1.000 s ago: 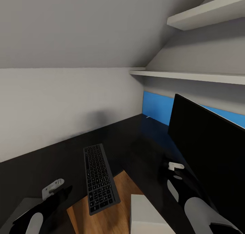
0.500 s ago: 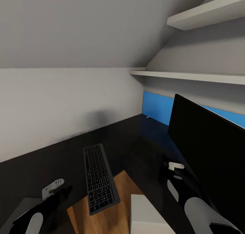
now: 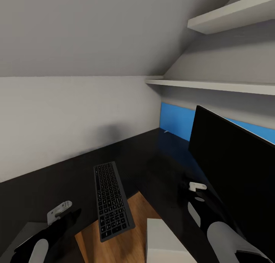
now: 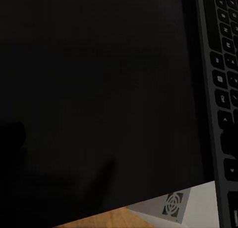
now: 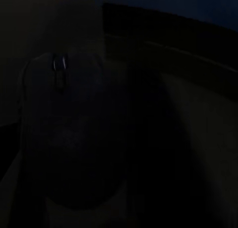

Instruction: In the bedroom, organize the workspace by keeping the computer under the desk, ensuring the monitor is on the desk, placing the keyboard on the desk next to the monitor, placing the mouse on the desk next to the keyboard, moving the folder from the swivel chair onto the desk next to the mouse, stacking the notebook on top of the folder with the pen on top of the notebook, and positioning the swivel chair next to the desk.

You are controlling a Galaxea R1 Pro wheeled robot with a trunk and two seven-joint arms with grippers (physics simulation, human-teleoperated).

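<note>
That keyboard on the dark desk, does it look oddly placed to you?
Yes. The dark slim keyboard lies lengthwise away from the robot, not facing the big black monitor, and its near end sticks out past the edge of the black desk, hanging above the wooden floor.

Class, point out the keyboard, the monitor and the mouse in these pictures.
keyboard (image 3: 112, 200): head view, middle of the key field.
monitor (image 3: 236, 167): head view, middle of the dark screen.
mouse (image 5: 62, 133): right wrist view, its back below the scroll wheel.
</note>
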